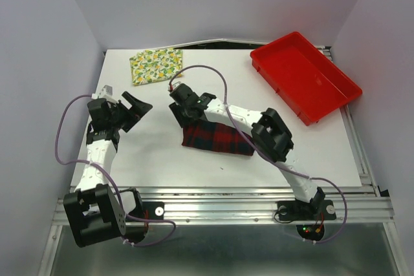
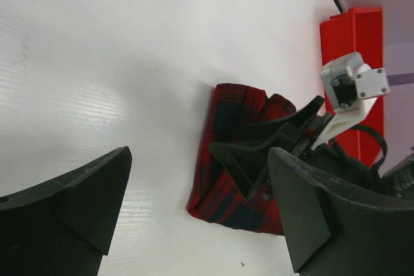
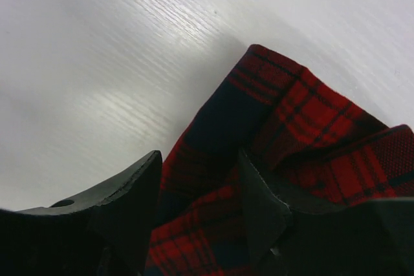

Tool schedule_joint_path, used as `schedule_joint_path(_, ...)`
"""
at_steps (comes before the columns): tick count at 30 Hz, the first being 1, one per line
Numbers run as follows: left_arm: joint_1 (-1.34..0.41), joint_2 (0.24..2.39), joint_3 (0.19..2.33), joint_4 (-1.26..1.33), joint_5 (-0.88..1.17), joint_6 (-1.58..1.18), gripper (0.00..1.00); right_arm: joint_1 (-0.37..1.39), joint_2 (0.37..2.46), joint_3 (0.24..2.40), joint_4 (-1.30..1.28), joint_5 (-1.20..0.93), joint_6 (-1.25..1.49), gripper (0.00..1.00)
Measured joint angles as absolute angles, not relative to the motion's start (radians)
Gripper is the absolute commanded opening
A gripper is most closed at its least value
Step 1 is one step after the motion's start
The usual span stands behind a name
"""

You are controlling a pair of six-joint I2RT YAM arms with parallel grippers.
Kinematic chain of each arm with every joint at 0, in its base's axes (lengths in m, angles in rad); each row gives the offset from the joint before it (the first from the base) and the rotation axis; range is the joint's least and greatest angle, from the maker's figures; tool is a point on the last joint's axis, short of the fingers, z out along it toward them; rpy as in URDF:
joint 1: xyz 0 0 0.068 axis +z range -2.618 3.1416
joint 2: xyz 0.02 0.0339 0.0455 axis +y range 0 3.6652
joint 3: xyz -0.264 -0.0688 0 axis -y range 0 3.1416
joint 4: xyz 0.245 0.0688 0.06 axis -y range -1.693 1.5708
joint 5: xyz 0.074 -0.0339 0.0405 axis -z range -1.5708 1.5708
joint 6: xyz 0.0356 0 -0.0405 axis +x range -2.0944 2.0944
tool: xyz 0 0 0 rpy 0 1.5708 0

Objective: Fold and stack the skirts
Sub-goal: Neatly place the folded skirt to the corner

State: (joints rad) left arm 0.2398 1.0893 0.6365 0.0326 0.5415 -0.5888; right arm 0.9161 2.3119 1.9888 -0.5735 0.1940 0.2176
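Top view: left arm bent, left tool (image 1: 136,111) hanging over bare bench (image 1: 162,159), well apart from the lemon skirt (image 1: 156,65) at the far edge. The right arm reaches across, and the right tool (image 1: 181,113) meets the left end of the plaid skirt (image 1: 223,138) mid-bench.
Left wrist view: 2 fingers spread wide, nothing between them.
Right wrist view: fingers closing on a raised plaid fold.
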Motion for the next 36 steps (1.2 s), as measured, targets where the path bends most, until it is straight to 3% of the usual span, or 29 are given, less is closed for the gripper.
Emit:
schedule_joint_path(5, 0.24, 1.089, 0.636, 0.022, 0.516, -0.589, 0.98, 0.916, 2.366, 2.006, -0.567, 0.227, 0.218, 0.55)
schedule_joint_path(7, 0.239, 1.089, 0.636, 0.018, 0.51, -0.588, 0.98, 0.916, 2.378, 2.015, -0.566, 0.231, 0.221, 0.49)
schedule_joint_path(8, 0.239, 1.089, 0.636, 0.017, 0.509, -0.588, 0.98, 0.916, 2.382, 2.018, -0.565, 0.232, 0.222, 0.44)
schedule_joint_path(12, 0.241, 1.089, 0.604, 0.051, 0.553, -0.568, 0.81, 0.916, 2.389, 2.021, -0.561, 0.236, 0.23, 0.01)
schedule_joint_path(14, 0.244, 1.089, 0.569, 0.08, 0.611, -0.553, 0.77, 0.915, 2.39, 2.022, -0.561, 0.233, 0.244, 0.01)
schedule_joint_path(18, 0.244, 1.095, 0.492, 0.178, 0.749, -0.567, 0.98, 0.9, 2.39, 2.031, -0.564, 0.208, 0.271, 0.01)
schedule_joint_path(28, 0.182, 1.165, 0.436, 0.339, 0.816, -0.58, 0.98, 0.845, 2.374, 2.093, -0.572, 0.048, 0.353, 0.01)
schedule_joint_path(36, 0.036, 1.379, 0.487, 0.356, 0.748, -0.479, 0.98, 0.824, 2.314, 2.093, -0.574, -0.041, 0.397, 0.01)
